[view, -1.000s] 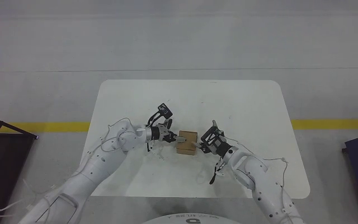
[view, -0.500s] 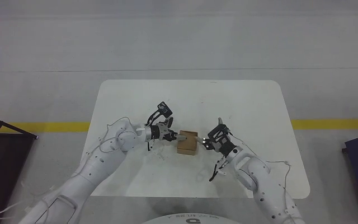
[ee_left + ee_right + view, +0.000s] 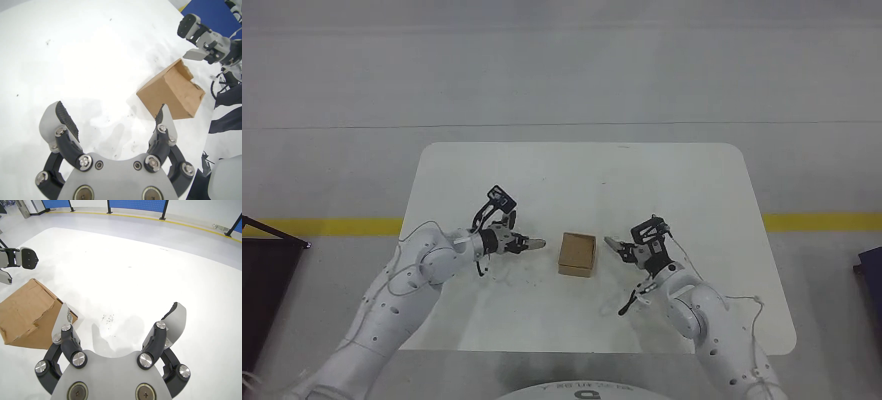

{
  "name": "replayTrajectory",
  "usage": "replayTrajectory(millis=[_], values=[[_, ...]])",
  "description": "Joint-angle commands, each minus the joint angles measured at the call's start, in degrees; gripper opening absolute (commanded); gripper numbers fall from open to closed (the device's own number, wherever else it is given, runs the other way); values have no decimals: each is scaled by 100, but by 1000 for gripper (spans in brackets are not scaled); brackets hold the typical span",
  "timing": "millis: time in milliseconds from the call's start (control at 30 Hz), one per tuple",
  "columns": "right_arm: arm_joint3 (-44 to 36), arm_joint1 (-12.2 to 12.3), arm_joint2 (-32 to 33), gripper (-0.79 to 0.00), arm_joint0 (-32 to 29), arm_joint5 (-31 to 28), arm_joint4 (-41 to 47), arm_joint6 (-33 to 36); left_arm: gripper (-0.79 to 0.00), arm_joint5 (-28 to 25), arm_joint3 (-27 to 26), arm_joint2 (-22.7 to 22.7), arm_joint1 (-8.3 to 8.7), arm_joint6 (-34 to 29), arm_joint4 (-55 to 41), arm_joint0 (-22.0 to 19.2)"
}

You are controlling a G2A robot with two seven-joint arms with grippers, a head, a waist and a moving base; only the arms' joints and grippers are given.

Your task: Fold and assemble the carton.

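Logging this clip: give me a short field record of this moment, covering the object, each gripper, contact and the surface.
object: small brown cardboard carton, box-shaped, standing near the table's middle; one panel edge is ragged
left gripper: fingers open, empty, beside the carton with a gap between
right gripper: fingers open, empty, on the carton's opposite side, also apart from it
contact: neither gripper touches the carton
surface: white rounded-corner table, with faint dark specks
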Motion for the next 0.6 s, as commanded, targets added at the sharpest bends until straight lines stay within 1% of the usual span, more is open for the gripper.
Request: replayTrajectory(millis=[0, 100, 300, 567], values=[[39, -22, -30, 0, 20, 152, 93, -23, 0, 10, 68, 52, -4, -112, -29, 0], [75, -37, -31, 0, 59, 252, 130, 13, 0, -1, 111, 207, -38, -167, -67, -70], [96, -45, -170, 0, 122, 89, -94, 176, 0, -18, 198, 561, -131, -185, -122, -269], [137, -68, -275, 0, 172, 62, -179, 184, 0, -56, 266, 790, -187, -185, -111, -381]])
